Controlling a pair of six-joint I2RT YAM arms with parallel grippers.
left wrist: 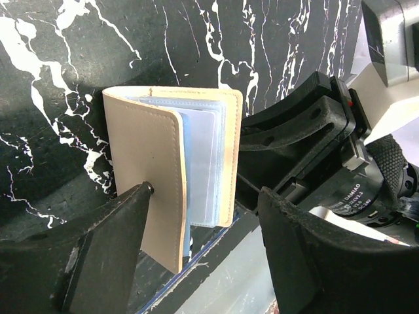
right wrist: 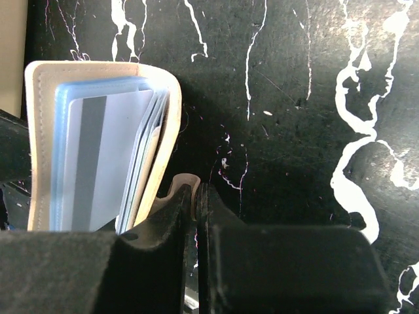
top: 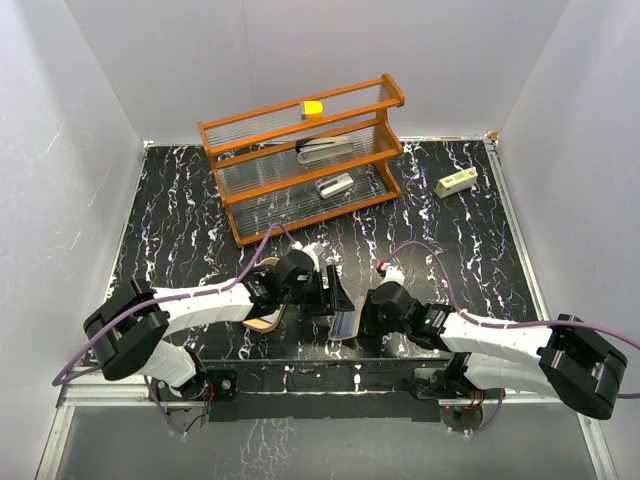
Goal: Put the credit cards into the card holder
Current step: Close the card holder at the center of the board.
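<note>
card (right wrist: 98,163): striped, sleeved, left of the right jaws
holder (left wrist: 141,163): open between the left jaws
right gripper (right wrist: 196,196): pinching the holder's edge (steadying it)
left gripper (left wrist: 206,196): spread, one finger touching the holder
step: probably loading
next: part a sleeve, keep pinch steady
</note>
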